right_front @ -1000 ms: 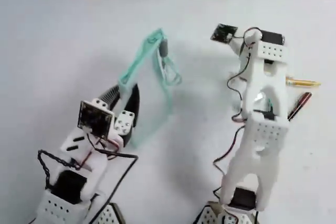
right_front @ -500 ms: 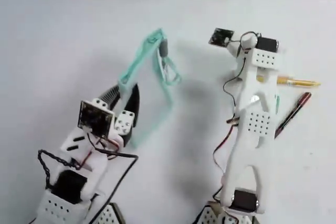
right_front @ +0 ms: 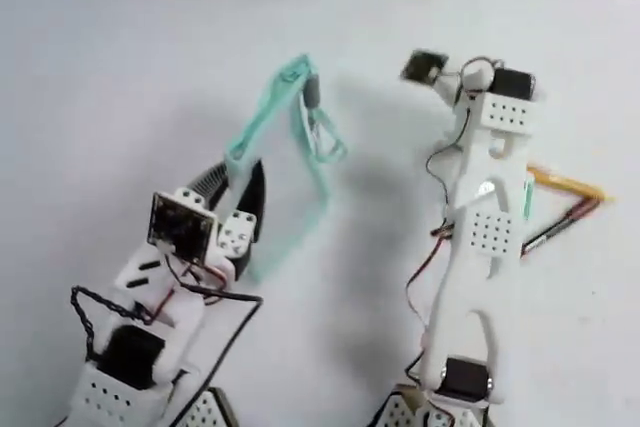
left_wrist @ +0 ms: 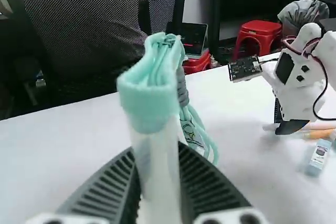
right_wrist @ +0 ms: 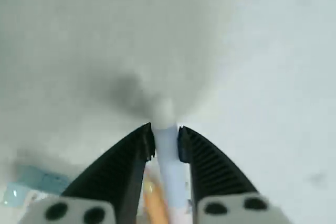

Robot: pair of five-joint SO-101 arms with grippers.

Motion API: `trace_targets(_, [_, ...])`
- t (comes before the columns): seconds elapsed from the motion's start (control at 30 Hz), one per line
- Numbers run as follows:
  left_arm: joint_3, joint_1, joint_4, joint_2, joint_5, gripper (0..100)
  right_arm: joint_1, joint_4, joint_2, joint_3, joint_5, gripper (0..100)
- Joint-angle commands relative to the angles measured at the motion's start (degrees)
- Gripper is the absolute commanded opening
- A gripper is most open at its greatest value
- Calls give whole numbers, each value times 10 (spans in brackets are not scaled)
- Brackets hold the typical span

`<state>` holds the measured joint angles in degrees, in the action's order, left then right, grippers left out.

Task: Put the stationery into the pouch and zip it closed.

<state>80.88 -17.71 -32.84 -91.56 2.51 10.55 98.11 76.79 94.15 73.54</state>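
The clear pouch with teal trim (right_front: 262, 122) stands on edge on the table, and my left gripper (right_front: 245, 175) is shut on its near end. In the left wrist view the pouch (left_wrist: 152, 93) rises between the fingers (left_wrist: 205, 182), its zipper edge on top. My right gripper (right_wrist: 165, 129) points down at the table, shut on a pale blue-white stick (right_wrist: 167, 153); an orange pen (right_wrist: 152, 198) lies under it. In the high view the right arm (right_front: 485, 217) covers that gripper. A yellow pen (right_front: 565, 184) and a dark red pen (right_front: 560, 222) lie just right of it.
A small blue-and-white tube (left_wrist: 318, 157) lies on the table near the right arm (left_wrist: 299, 77). A flat light-blue item (right_wrist: 31, 187) lies beside the right gripper. The white table (right_front: 120, 77) has open room at the left and back. Chairs and red stools stand beyond its far edge.
The right arm has shifted slightly left and back, and lowered over the stationery. The yellow pen and the red pen have swung and slid toward the table's front. The left arm and pouch have not moved.
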Motion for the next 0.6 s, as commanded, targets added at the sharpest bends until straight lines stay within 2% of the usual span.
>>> trace_targets(0.0, [4, 8, 4, 3, 7, 24, 5, 5, -105, 6, -60, 18])
trace_targets(0.13, [4, 8, 4, 3, 7, 24, 5, 8, -180, 3, -113, 18])
trace_targets(0.3, [6, 8, 4, 3, 7, 24, 8, 10, -268, -40, -141, 18])
trace_targets(0.57, [7, 8, 4, 3, 6, 24, 7, 8, -523, -324, -177, 18])
